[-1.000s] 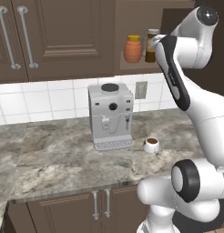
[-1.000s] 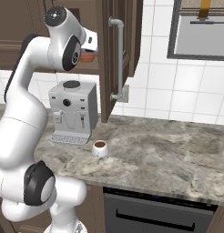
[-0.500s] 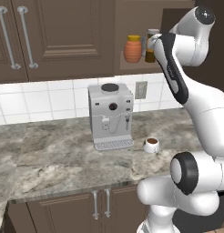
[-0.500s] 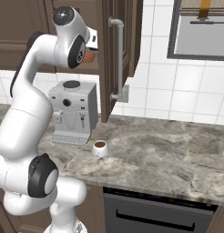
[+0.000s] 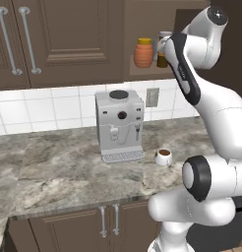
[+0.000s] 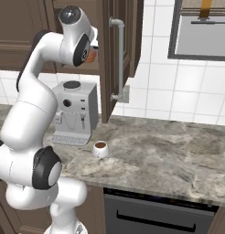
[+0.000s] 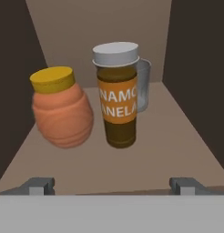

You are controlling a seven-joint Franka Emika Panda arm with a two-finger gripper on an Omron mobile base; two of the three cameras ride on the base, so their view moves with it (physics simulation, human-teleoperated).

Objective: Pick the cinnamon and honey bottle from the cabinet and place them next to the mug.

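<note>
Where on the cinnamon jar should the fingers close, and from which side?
Probably the label band of the cinnamon jar, approached straight in from the niche's open front. It stands upright and slim, with the honey bottle close on one side and a grey cup behind, so that side and the rear are crowded.

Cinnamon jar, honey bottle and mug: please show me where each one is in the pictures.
cinnamon jar (image 7: 117, 105): hand view, on its orange label.
honey bottle (image 7: 63, 113): hand view, on its ribbed orange side.
mug (image 5: 163, 157): left base view, on its white wall.

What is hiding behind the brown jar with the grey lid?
Behind the cinnamon stands a plain grey cup. Only its right side and rim show; the jar covers the rest, so its inside cannot be seen.
</note>
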